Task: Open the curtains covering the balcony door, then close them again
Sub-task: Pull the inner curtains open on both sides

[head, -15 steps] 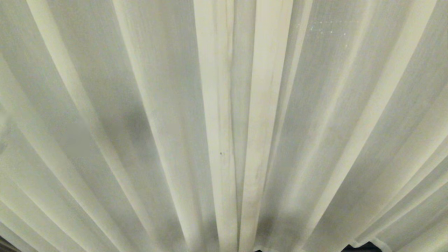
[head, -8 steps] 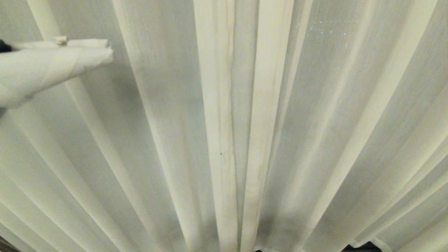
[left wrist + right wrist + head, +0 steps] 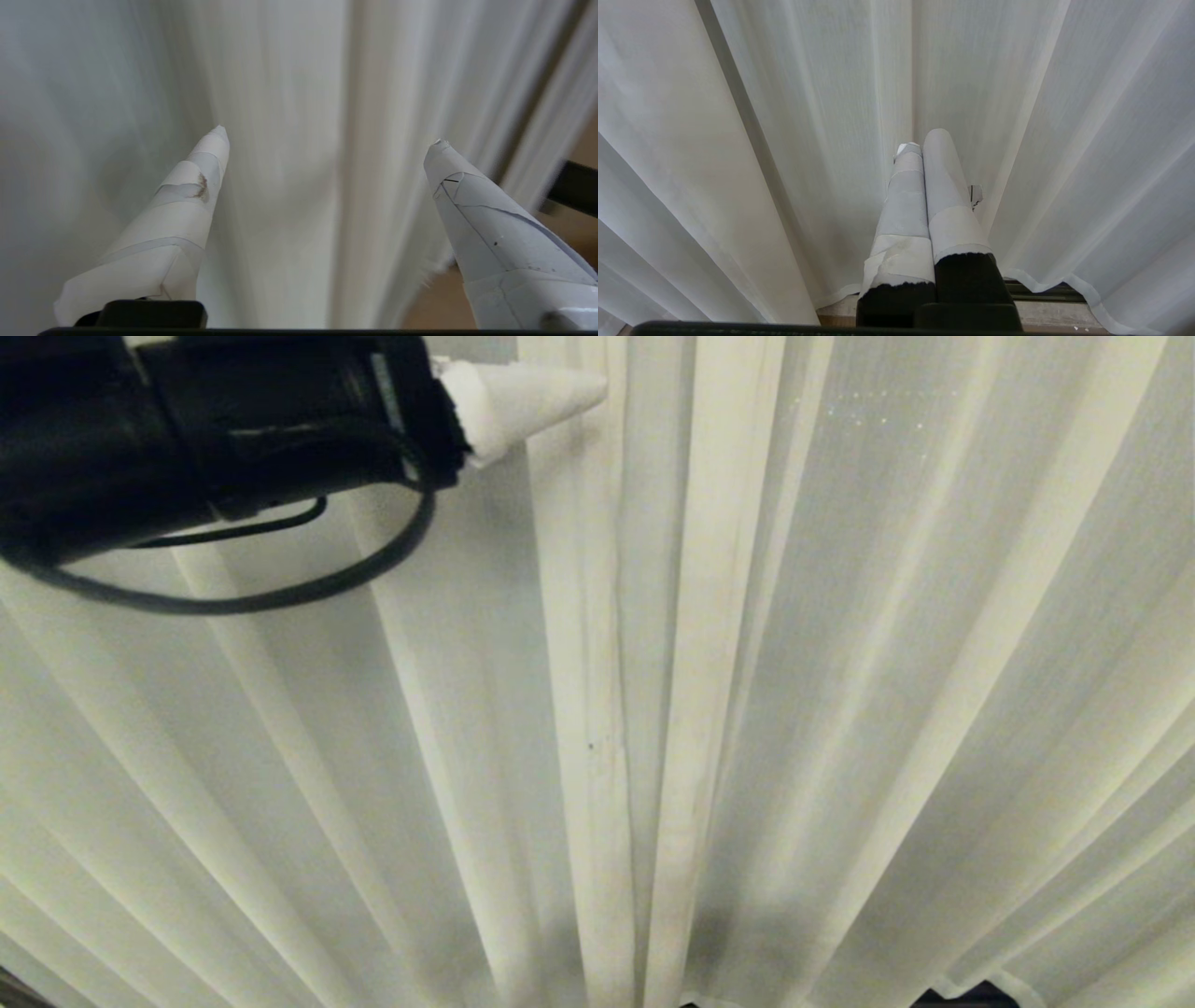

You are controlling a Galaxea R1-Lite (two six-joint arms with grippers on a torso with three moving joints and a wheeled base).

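We hold our left gripper (image 3: 327,140) spread wide and empty at the middle folds of the curtains (image 3: 840,709), apparently to catch an edge. They hang drawn across. Our right gripper (image 3: 924,144) rests pinched shut, empty.

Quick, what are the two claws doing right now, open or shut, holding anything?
Left claw: open, holding nothing, at the curtains.
Right claw: shut, empty.

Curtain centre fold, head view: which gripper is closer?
Left. The left gripper, open, has its tip at the centre fold of the curtains. The right gripper, shut, sits low before the fabric, outside the head view.
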